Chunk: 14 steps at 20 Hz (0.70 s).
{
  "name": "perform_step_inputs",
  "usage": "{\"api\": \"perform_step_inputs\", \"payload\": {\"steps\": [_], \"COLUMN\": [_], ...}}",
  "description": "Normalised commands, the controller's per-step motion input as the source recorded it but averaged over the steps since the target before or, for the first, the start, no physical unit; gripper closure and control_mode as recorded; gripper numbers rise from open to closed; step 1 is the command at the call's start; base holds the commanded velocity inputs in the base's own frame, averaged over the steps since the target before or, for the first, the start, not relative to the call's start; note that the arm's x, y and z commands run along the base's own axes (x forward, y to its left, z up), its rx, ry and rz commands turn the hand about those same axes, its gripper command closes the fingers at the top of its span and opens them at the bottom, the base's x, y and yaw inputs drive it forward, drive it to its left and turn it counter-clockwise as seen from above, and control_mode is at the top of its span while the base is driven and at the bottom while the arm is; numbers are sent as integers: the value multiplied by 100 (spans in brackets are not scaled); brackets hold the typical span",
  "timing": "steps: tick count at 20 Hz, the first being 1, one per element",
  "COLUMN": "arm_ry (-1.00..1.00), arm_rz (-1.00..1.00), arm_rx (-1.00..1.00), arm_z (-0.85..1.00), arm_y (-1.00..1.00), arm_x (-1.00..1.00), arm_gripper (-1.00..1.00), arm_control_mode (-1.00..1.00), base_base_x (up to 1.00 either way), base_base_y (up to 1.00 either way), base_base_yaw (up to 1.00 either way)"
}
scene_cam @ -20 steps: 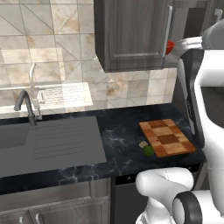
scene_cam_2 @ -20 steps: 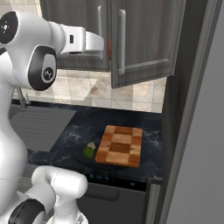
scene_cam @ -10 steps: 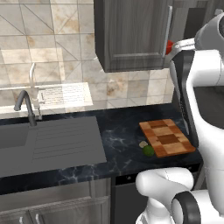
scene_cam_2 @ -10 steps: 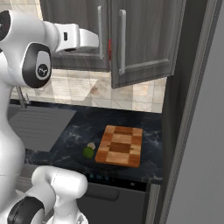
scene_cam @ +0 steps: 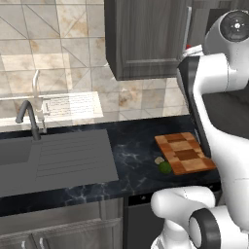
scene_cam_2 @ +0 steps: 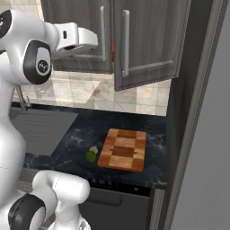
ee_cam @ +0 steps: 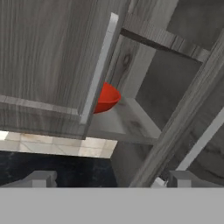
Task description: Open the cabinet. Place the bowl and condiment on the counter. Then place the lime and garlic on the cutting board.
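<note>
The cabinet (scene_cam_2: 139, 40) now stands with its right-hand door swung out toward the robot, while the left-hand door (ee_cam: 48, 65) is closed or nearly so. Compared with a second ago, the door angle looks much the same; what has changed is the arm, which has moved its hand left and turned it so that the hand view looks into the gap between the doors. Through that gap the bowl (ee_cam: 105, 97) shows as a red curve on the lower shelf (ee_cam: 131, 120), partly hidden behind the edge and silver bar handle (ee_cam: 99, 65) of the left door. A sliver of the same red shows between the doors in the right base view. The condiment cannot be made out from here.

The end effector (ee_cam: 109, 179) hangs empty with its fingers spread wide, just in front of the opening and clear of both doors.

Below, on the black table (scene_cam_2: 81, 134), the lime (scene_cam_2: 91, 156) and the garlic (scene_cam_2: 94, 149) lie touching or nearly so, just beside the left edge of the cutting board (scene_cam_2: 123, 149), not on it.

In my judgement the opening step is done or nearly done on one side, and the arm is lining up for the bowl. The half-covering left door could obstruct a straight reach; it may need opening first.
</note>
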Motion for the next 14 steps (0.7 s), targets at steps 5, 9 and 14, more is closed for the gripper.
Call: {"api": "perform_step_inputs", "payload": {"steps": [5,9,14], "arm_ry": [8,6,5], "arm_rz": [1,2,2], "arm_rx": [-1,0,0], "arm_z": [-11,-11,-10], "arm_y": [0,0,0], "arm_x": [33,37,37], "arm_gripper": [-100,-100,-100], "arm_control_mode": [-100,-100,-100], "base_base_x": [0,0,0], "base_base_y": [0,0,0], "base_base_yaw": [0,0,0]}}
